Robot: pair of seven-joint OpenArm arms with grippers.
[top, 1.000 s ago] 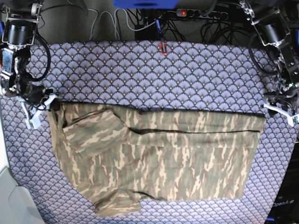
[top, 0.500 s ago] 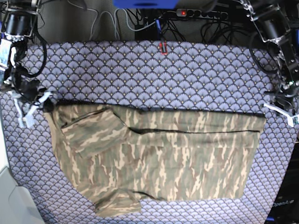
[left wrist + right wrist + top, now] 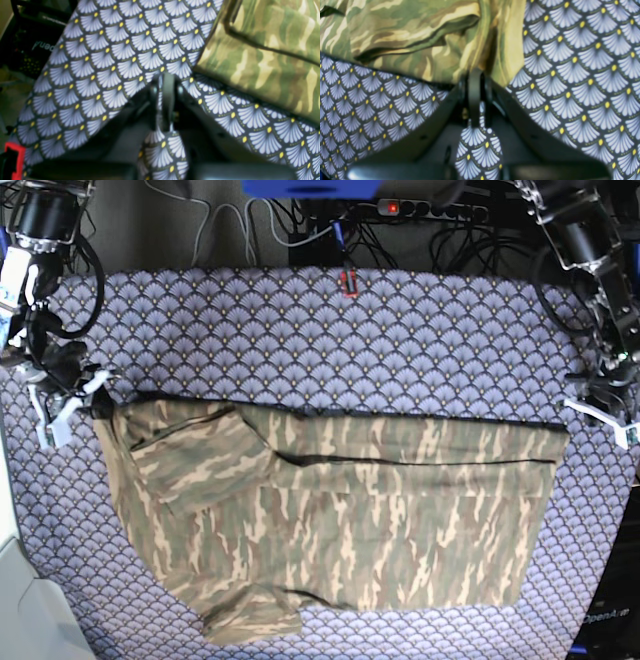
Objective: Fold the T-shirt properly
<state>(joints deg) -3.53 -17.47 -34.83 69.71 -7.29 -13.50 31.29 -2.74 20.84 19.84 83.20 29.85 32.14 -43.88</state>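
Base view shows the T-shirt [image 3: 330,515] spread across the worktop [image 3: 330,330], its far edge folded over. Right hand [image 3: 476,75] pinches the far-left corner — likely to pull it taut; left hand [image 3: 166,82], closed and holding nothing, sits just beside the far-right corner.

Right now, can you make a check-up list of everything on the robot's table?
Surface: purple scale-patterned tablecloth covers the table, lying flat.
Job's things: camouflage T-shirt spread out, far edge folded over, one sleeve at the near left.
Clutter: small red clip at the far cloth edge.
Grippers: right end effector at the shirt's far left corner, shut on the T-shirt; left end effector beside the far right corner, jaws closed, shirt apart from it.
Cables: tangle behind the table, with a power strip.
Surroundings: dark, nothing else seen.
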